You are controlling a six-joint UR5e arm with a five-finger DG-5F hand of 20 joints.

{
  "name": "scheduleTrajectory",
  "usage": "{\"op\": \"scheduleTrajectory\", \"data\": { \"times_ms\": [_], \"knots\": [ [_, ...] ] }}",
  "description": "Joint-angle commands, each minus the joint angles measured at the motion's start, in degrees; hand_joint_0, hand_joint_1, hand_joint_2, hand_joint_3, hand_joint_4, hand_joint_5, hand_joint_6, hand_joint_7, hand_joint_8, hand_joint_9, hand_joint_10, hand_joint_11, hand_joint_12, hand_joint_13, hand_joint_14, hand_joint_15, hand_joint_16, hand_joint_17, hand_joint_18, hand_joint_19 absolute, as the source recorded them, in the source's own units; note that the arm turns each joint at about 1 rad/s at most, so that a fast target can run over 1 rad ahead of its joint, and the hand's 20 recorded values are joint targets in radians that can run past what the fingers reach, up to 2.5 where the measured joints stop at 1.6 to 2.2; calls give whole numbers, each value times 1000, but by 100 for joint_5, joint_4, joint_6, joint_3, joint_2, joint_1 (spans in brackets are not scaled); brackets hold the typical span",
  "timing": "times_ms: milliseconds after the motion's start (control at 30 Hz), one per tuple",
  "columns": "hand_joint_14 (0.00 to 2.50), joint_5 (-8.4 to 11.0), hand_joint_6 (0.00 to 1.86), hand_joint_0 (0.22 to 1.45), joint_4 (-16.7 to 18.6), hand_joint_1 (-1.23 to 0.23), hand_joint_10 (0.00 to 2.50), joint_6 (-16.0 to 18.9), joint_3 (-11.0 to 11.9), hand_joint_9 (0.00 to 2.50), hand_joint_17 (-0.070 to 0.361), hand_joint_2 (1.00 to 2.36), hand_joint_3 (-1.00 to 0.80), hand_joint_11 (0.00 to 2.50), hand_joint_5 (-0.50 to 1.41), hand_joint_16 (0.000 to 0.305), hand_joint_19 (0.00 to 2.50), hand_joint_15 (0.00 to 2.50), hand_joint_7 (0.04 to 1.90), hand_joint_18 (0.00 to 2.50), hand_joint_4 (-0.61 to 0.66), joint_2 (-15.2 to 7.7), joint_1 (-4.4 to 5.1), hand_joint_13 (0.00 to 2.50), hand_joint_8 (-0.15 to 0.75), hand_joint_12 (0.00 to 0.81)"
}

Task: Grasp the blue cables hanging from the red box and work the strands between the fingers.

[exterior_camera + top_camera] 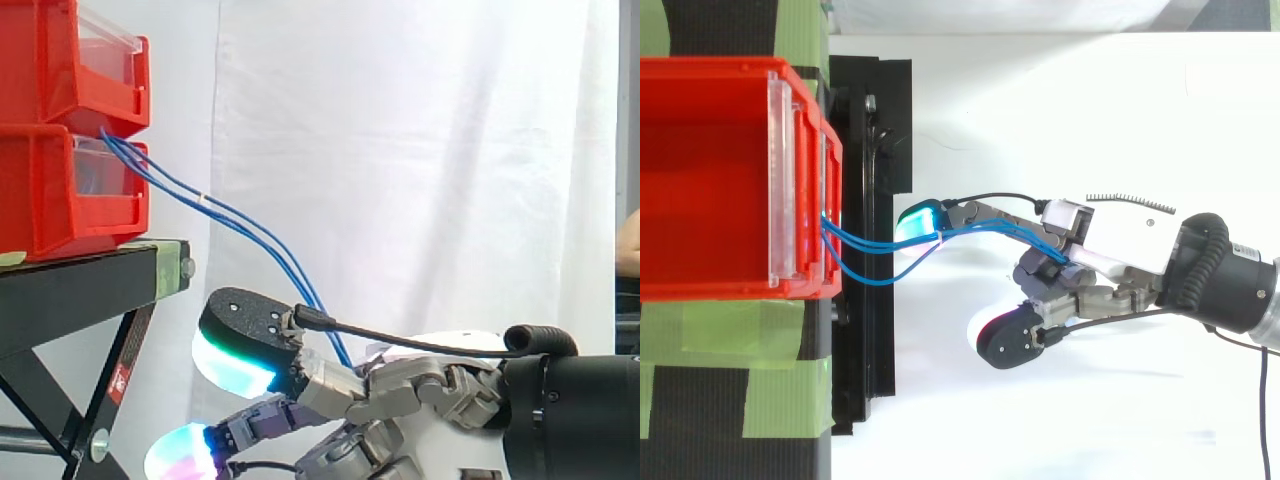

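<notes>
Blue cables [250, 232] slope from red bin [55, 200] front down into hand [1118, 236], fingers clamped on strands near palm. Thin, light, limp, likely slippery; best hold below white tie [205, 200], pull gently

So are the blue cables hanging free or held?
Held: the blue cables slant from the red bins into the curled fingers of the robot hand.

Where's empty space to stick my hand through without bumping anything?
Free: above the blue cables, before the white curtain, and under them beside the black stand. Crowded: between the red bins and the hand, where the cables stretch across.
</notes>
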Motion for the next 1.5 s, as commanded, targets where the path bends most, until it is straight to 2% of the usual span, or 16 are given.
{"op": "scheduleTrajectory", "data": {
  "times_ms": [0, 100, 133, 167, 333, 533, 1467],
  "knots": [
    [2500, 0, 8, 729, 0, -539, 2500, 0, 1, 1326, 140, 1000, -1000, 2500, -96, 62, 786, 1813, 723, 1792, 279, -4, 1, 1595, 530, 585],
    [2500, 0, 9, 725, 0, -536, 2500, 0, 1, 1436, 143, 1000, -1000, 2500, -71, 64, 757, 1796, 726, 1888, 291, -4, 1, 1670, 562, 601],
    [2500, 0, 9, 725, 0, -536, 2500, 0, 1, 1479, 143, 1000, -1000, 2500, -56, 190, 753, 1793, 728, 1925, 302, 5, -8, 1711, 565, 605],
    [2500, 0, 9, 724, 0, -536, 2500, 0, 1, 1514, 146, 1000, -1000, 2500, -57, 194, 747, 1782, 727, 1964, 307, -4, -8, 1738, 566, 608],
    [2500, 0, 9, 717, 0, -535, 2500, 0, -8, 1813, 149, 1000, -1000, 2500, 44, 198, 660, 1738, 731, 2289, 352, 5, 1, 1934, 541, 615],
    [2500, 0, 9, 715, 0, -534, 2500, 0, 1, 1894, 149, 1000, -1000, 2500, 69, 198, 666, 1783, 729, 2396, 364, 5, 1, 1984, 536, 620],
    [2500, 0, 8, 704, -9, -531, 2500, 0, 1, 1939, 152, 1000, -1000, 2500, 52, 203, 711, 1856, 712, 2457, 362, 5, -8, 2017, 531, 618]
  ]
}}
